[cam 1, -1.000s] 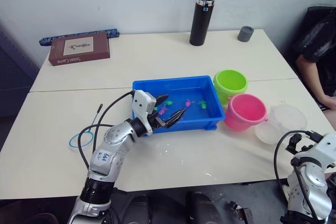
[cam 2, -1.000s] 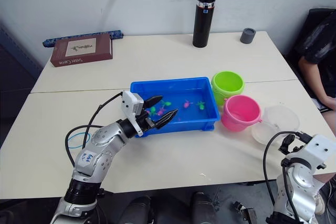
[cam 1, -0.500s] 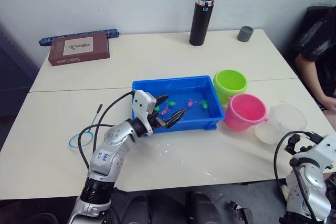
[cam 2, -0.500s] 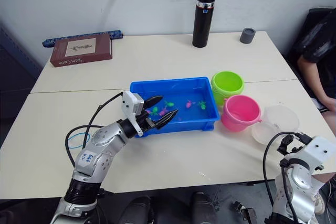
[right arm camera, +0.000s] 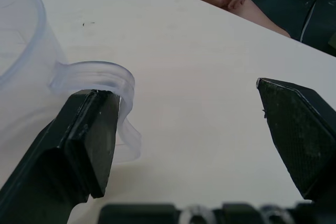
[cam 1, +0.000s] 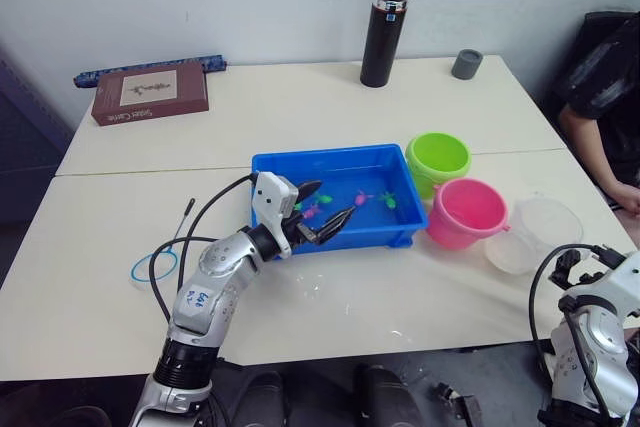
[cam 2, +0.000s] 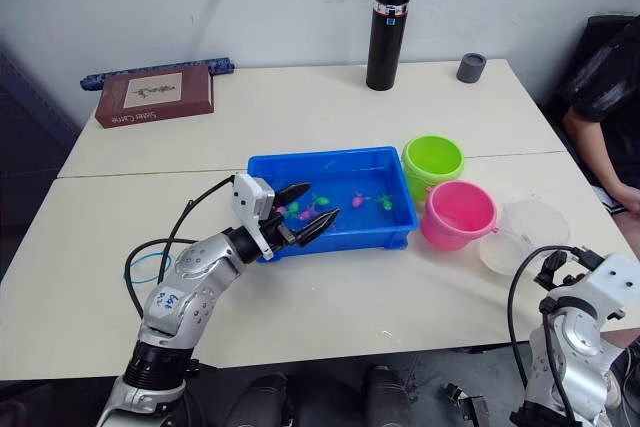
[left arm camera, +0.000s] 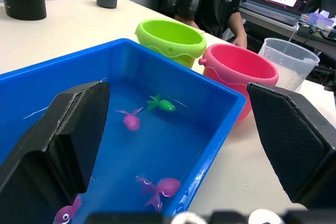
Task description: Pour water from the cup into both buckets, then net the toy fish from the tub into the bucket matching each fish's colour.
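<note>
The left end effector (cam 1: 325,209) hovered with its fingers spread wide and holding nothing over the near left part of the blue tub (cam 1: 340,158). Small pink and green toy fish (left arm camera: 161,103) floated scattered on the water in the tub. Just right of the tub stood the lime green bucket (cam 1: 439,157), with the pink bucket (cam 1: 467,211) touching it on its near side. The clear cup (cam 1: 535,235) sat just right of the pink bucket. The right end effector (right arm camera: 199,145) was spread open and empty low over the desk (cam 1: 330,107) beside the cup's handle (right arm camera: 107,85). A black flask (cam 1: 386,29) and a grey cap (cam 1: 466,64) stood at the far edge.
</note>
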Robot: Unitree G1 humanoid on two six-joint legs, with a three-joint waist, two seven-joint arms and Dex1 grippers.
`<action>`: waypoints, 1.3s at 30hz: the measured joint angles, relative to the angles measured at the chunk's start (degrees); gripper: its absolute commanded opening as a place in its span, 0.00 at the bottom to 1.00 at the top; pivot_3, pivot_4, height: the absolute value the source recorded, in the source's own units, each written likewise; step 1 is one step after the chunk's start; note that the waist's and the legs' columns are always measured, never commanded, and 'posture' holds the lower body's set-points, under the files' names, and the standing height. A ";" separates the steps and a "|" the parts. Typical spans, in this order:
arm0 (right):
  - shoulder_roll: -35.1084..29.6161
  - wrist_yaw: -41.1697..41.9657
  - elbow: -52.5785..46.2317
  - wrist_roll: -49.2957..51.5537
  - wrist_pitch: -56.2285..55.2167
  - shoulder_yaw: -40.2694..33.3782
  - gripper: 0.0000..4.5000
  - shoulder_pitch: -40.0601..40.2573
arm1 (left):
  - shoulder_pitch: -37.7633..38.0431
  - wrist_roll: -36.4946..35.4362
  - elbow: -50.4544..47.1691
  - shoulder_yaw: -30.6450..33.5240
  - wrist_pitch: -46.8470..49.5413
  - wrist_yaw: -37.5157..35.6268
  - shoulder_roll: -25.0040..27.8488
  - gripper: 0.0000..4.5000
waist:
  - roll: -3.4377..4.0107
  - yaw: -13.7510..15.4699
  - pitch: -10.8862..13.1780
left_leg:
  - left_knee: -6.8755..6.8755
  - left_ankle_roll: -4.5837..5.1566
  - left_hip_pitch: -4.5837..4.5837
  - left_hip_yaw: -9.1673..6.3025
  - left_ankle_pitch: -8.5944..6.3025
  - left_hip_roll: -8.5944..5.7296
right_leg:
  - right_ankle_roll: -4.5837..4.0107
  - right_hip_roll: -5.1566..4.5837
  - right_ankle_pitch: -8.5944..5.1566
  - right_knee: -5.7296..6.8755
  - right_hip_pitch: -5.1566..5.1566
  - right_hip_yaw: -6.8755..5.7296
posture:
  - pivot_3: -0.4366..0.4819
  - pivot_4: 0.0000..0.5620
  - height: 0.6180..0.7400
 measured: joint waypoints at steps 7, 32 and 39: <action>-0.95 0.20 2.35 0.01 -1.07 0.00 0.98 -0.98 | 0.00 0.44 0.00 0.00 0.00 0.07 -0.29 1.00 | 0.00 0.02 0.00 | 0.00 0.00 0.00 0.02 0.00 0.00 | 0.00 0.00 0.00 0.00 0.00 0.00 | 0.48 0.27 1.00; -1.66 4.54 6.56 4.00 -1.35 -0.14 0.98 -2.64 | -0.01 1.13 0.00 0.03 0.00 0.56 -0.77 1.00 | 0.00 0.00 0.00 | -0.01 0.00 0.00 0.03 0.00 0.01 | 0.12 0.01 0.06 -0.01 0.00 0.00 | 0.48 0.27 1.00; -1.08 4.99 6.25 7.42 -1.26 -1.51 0.98 -1.35 | -0.01 1.15 0.00 0.01 0.00 0.52 -0.80 1.00 | 0.00 0.05 0.00 | -0.01 0.00 -0.02 0.03 0.00 0.00 | 0.12 0.00 0.06 -0.03 0.00 0.00 | 0.48 0.27 1.00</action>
